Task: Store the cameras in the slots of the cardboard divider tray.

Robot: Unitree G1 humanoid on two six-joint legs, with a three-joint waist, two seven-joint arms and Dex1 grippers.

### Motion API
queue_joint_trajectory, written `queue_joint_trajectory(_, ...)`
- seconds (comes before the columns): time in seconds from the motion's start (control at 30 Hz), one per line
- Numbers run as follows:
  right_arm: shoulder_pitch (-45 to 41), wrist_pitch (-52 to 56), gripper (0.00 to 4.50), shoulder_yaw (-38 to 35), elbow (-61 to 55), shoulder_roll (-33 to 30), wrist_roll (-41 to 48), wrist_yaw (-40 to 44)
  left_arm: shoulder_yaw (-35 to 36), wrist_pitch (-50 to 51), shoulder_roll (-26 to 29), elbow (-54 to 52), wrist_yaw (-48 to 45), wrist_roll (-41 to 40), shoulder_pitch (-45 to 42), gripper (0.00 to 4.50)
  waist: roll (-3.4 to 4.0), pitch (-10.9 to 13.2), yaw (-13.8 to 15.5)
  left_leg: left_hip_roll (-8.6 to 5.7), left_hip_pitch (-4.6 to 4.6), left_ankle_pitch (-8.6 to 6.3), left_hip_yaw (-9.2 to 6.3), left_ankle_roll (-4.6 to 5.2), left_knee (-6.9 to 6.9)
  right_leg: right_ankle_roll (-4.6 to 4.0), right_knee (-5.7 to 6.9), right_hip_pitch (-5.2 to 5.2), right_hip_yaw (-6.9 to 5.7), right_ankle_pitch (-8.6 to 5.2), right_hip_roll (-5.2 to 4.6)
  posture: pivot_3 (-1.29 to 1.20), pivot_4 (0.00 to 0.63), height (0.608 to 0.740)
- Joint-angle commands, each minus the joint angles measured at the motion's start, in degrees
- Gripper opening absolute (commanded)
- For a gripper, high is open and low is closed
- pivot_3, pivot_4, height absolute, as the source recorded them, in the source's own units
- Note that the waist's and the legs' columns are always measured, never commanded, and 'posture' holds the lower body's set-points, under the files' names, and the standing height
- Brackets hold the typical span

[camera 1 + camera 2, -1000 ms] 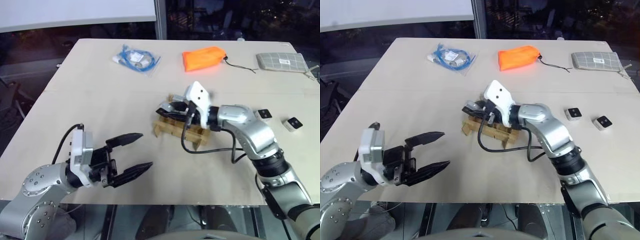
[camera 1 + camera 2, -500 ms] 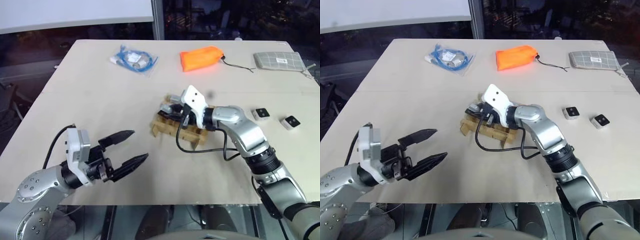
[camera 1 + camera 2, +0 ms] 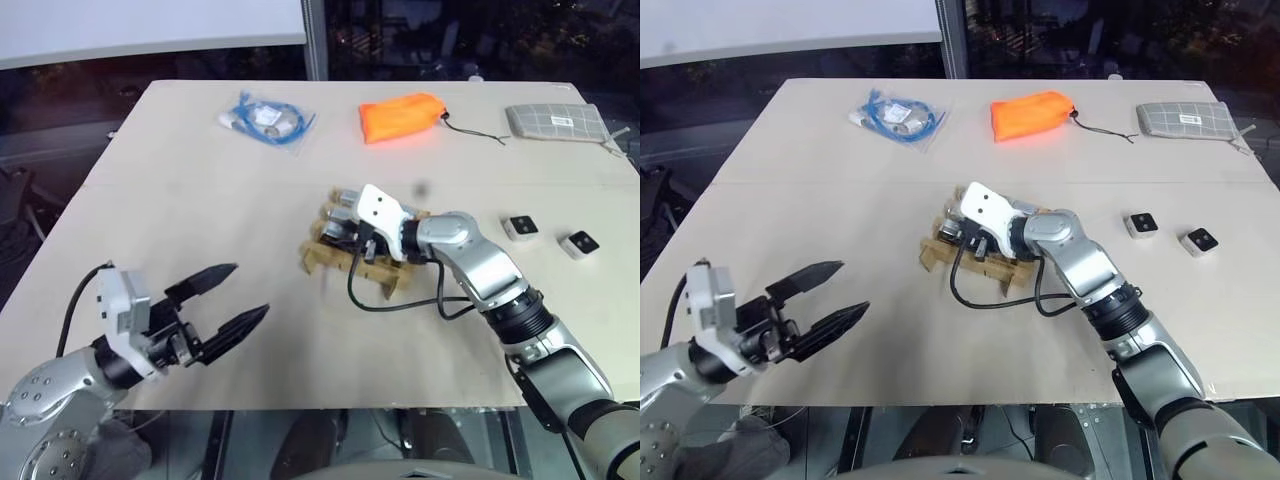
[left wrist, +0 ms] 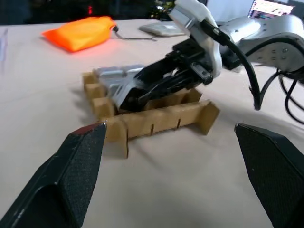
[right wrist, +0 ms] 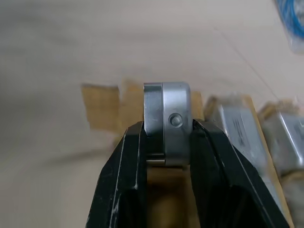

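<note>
The cardboard divider tray lies mid-table. My right gripper hangs low over its front left part, shut on a camera that is held edge-on, silver, between both fingers. Beneath it in the right wrist view is a tray slot, and neighbouring slots hold two more silver cameras. Two cameras lie face-up on the table to the tray's right. My left gripper is open and empty, near the table's front left and pointing toward the tray.
At the back of the table lie an orange pouch, a grey checked pouch and a bag with a blue cable. A black cable loop from my right wrist rests in front of the tray.
My right gripper has sunk lower over the tray with the camera still in it. My left gripper has drawn back to the left, away from the tray, and stays open.
</note>
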Motion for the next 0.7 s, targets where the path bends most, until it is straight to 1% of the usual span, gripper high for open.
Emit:
queue_joint_trajectory(0.03,-2.0,-0.5,0.71,-0.3,-0.8,-0.3,-1.0,0.8,3.0,-3.4,-0.8,1.7,-2.6,1.2,1.9,4.5,0.0,0.0,0.0,0.0,0.0,0.0,0.0,0.0,0.0,0.0,0.0,0.0,0.0,0.0,0.0,0.0,0.15,0.74)
queue_joint_trajectory(0.2,-3.1,-0.1,0.71,0.3,-0.1,-0.6,-1.4,3.2,3.0,-4.9,-1.2,2.9,-3.9,1.9,1.9,4.5,-0.01,0.0,0.2,-0.01,-0.01,-0.13,-0.02,0.11,0.02,0.0,0.0,0.02,-0.04,0.0,-0.02,0.0,0.15,0.74)
queue_joint_trajectory(0.27,-3.5,-0.1,1.77,0.8,0.2,-0.7,-1.7,4.0,2.8,-5.5,-1.3,3.3,-4.3,2.1,1.9,4.5,0.0,0.0,0.2,-0.01,0.0,-0.13,-0.02,0.11,0.02,0.0,0.0,0.02,-0.04,0.0,-0.02,0.0,0.15,0.74)
queue_joint_trajectory(0.3,-3.6,-0.2,1.95,0.9,0.1,-0.6,-1.8,4.4,2.8,-5.7,-1.4,3.5,-4.4,2.1,1.8,4.5,0.0,0.0,0.1,-0.01,0.0,-0.14,-0.02,0.12,0.02,0.0,0.0,0.01,-0.03,0.0,-0.02,0.0,0.15,0.74)
queue_joint_trajectory(0.33,-3.6,0.1,2.33,0.6,-0.5,-0.5,-1.5,4.5,2.7,-5.9,-1.5,3.6,-4.6,2.1,1.8,4.5,0.0,0.0,0.1,-0.01,-0.01,-0.14,-0.02,0.12,0.02,0.0,0.0,0.01,-0.03,0.0,-0.02,0.0,0.15,0.74)
queue_joint_trajectory(0.37,-3.5,0.5,2.89,-0.5,-1.3,0.0,-0.9,3.8,2.6,-6.1,-1.6,3.7,-4.8,2.1,1.8,4.5,0.0,0.0,0.1,-0.01,-0.01,-0.14,-0.02,0.13,0.02,0.0,0.0,0.01,-0.03,0.0,-0.02,0.0,0.15,0.74)
queue_joint_trajectory(0.43,-3.1,0.7,3.78,-3.1,-3.8,0.4,0.7,2.8,2.2,-6.3,-1.7,3.6,-5.3,2.1,1.7,4.5,0.0,0.0,0.0,0.0,0.0,-0.14,-0.02,0.13,0.02,0.0,0.0,0.0,-0.02,0.0,-0.01,0.0,0.15,0.74)
queue_joint_trajectory(0.5,-2.7,3.4,3.78,-5.9,-7.2,0.1,3.1,2.4,1.8,-6.5,-1.8,3.4,-5.7,2.2,1.5,4.5,0.01,0.0,0.1,0.0,-0.01,-0.14,-0.02,0.13,0.02,0.0,0.01,0.0,-0.02,0.0,-0.01,0.0,0.15,0.74)
queue_joint_trajectory(0.57,-1.7,5.5,3.78,-11.3,-12.7,-0.8,6.1,0.7,0.5,-6.8,-1.6,2.6,-6.4,2.7,0.9,4.5,0.0,0.0,0.2,0.0,-0.01,-0.15,-0.03,0.14,0.02,0.0,0.01,0.0,-0.02,0.0,-0.01,0.0,0.15,0.74)
queue_joint_trajectory(0.63,-0.1,9.7,3.78,-16.7,-18.2,-5.1,5.4,-2.3,-1.1,-6.3,-1.2,1.3,-6.3,2.2,-0.6,4.5,0.0,0.0,0.7,-0.02,-0.04,-0.17,-0.06,0.12,0.02,0.0,0.0,0.01,-0.07,0.0,-0.04,0.0,0.15,0.74)
queue_joint_trajectory(0.7,2.0,14.9,3.78,-22.2,-21.0,-10.7,6.8,-2.3,-2.8,-5.8,-0.7,-0.1,-6.2,1.7,-2.1,4.5,-0.04,0.0,1.1,-0.11,-0.09,-0.18,-0.14,0.12,0.06,0.01,-0.02,0.03,-0.15,0.0,-0.13,0.0,0.15,0.74)
